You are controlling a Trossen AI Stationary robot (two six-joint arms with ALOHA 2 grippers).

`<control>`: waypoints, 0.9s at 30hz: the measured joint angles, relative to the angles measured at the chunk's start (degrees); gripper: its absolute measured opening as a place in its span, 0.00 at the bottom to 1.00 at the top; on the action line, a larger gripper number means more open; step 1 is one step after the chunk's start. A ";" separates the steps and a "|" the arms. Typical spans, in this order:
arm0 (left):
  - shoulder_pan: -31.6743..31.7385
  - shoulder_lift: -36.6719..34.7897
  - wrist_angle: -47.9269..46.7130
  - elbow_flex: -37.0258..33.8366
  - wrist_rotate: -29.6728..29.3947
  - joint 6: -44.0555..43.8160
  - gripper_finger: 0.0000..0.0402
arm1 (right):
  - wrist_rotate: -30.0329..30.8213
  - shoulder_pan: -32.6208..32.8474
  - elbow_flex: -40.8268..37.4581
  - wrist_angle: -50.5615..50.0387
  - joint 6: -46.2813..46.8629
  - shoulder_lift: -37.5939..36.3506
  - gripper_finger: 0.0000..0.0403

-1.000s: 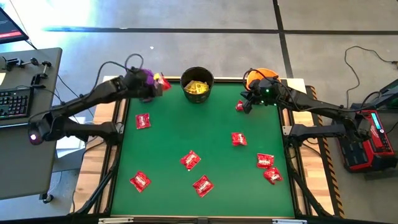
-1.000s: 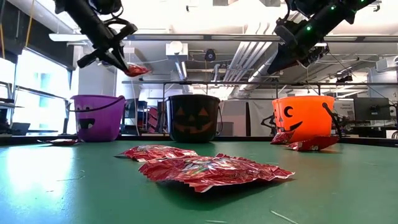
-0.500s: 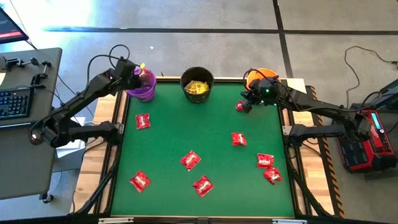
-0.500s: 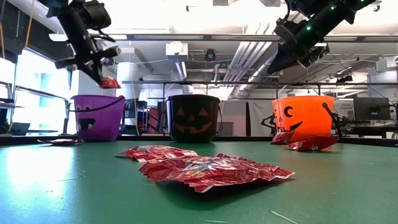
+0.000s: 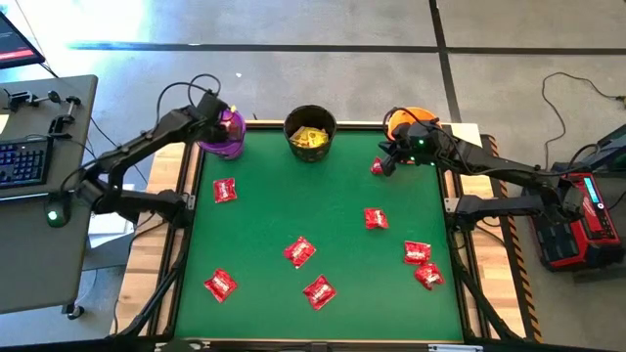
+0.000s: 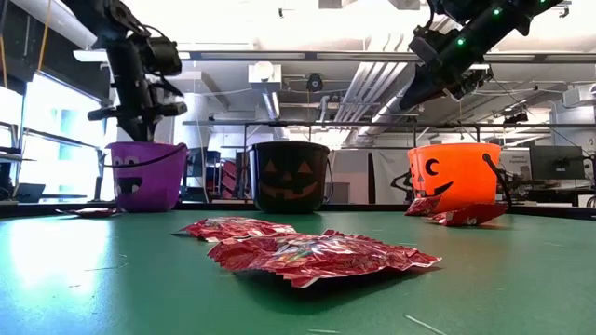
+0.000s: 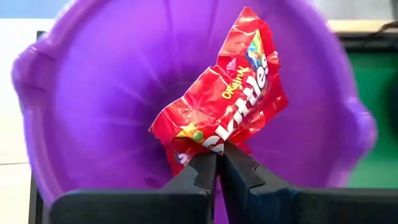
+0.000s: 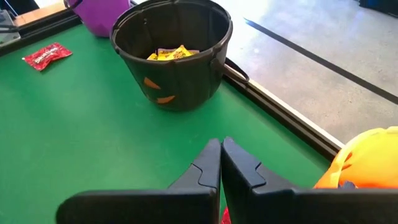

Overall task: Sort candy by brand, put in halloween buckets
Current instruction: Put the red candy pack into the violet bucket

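My left gripper [image 7: 219, 163] is shut on a glossy red candy packet [image 7: 224, 106] right above the open mouth of the purple bucket [image 7: 93, 93], which stands at the table's far left corner [image 5: 227, 145]. In the low view this gripper [image 6: 140, 116] hangs just over the purple bucket's rim [image 6: 147, 175]. My right gripper [image 8: 221, 152] is shut and empty; it hovers beside the orange bucket [image 5: 411, 119], over a red packet [image 5: 378, 167]. The black bucket [image 5: 311, 132] holds yellow packets [image 8: 171, 55]. Several red packets [image 5: 299, 251] lie flat on the green mat. My left gripper pinches the red packet between its two fingers at one end [image 7: 211, 146], coming from above and pointing down. The rest of the packet sticks out beyond the fingertips, crumpled. It is lifted clear over the purple bucket's hollow.
The three buckets stand in a row along the far edge: purple, black [image 6: 291, 175], orange [image 6: 453, 172]. Red packets lie scattered over the mat's middle and near half, two close to the right edge [image 5: 423, 264]. A desk with a keyboard [image 5: 22, 161] stands left of the table.
My left gripper has carried the red packet from between the purple and black buckets toward the table's left, then down until it hangs over the purple bucket's mouth. It has stayed shut on the packet. The right arm has kept still.
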 joint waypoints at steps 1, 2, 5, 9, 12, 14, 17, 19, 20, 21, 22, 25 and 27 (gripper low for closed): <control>0.01 0.51 -0.05 0.00 0.00 0.05 0.02 | 0.00 -0.02 0.00 0.10 0.09 0.00 0.00; 0.01 0.82 -0.06 0.00 0.02 0.40 0.03 | 0.00 0.01 0.00 0.14 0.17 0.00 0.00; -0.01 0.96 0.23 0.00 0.22 1.66 0.08 | 0.02 0.00 0.00 0.20 0.17 0.00 0.00; -0.05 -0.43 0.74 0.06 0.30 2.87 0.16 | -0.03 0.01 0.00 0.36 -0.57 0.00 0.00; -0.05 -1.55 0.62 0.89 0.34 4.39 0.23 | -0.08 0.01 0.00 0.35 -1.54 0.00 0.00; -0.05 -2.48 0.68 1.93 0.31 5.56 0.27 | -0.29 -0.01 0.00 0.34 -1.54 0.00 0.00; -0.11 -3.64 0.72 3.19 0.31 7.18 0.31 | -3.67 -0.02 0.00 0.26 -2.77 0.00 0.00; -0.58 -4.66 0.92 3.60 0.28 8.33 0.33 | -5.10 0.02 0.00 0.32 -3.33 0.00 0.00; -0.92 -5.14 1.10 3.61 0.28 9.03 0.33 | -5.26 0.08 0.00 0.26 -2.91 0.00 0.00; -1.28 -5.49 1.09 3.61 0.26 9.80 0.33 | -5.47 0.18 0.00 0.09 -1.96 0.00 0.00; -1.70 -5.74 1.08 3.61 0.23 10.69 0.33 | -5.75 0.29 0.00 -0.21 -0.91 0.00 0.00; -3.71 -6.21 1.94 3.61 -1.30 12.43 0.32 | -7.49 1.00 0.00 -2.07 2.40 0.00 0.00; -5.63 -6.43 3.62 3.61 -5.17 12.76 0.29 | -8.30 2.16 0.00 -4.13 5.48 0.00 0.00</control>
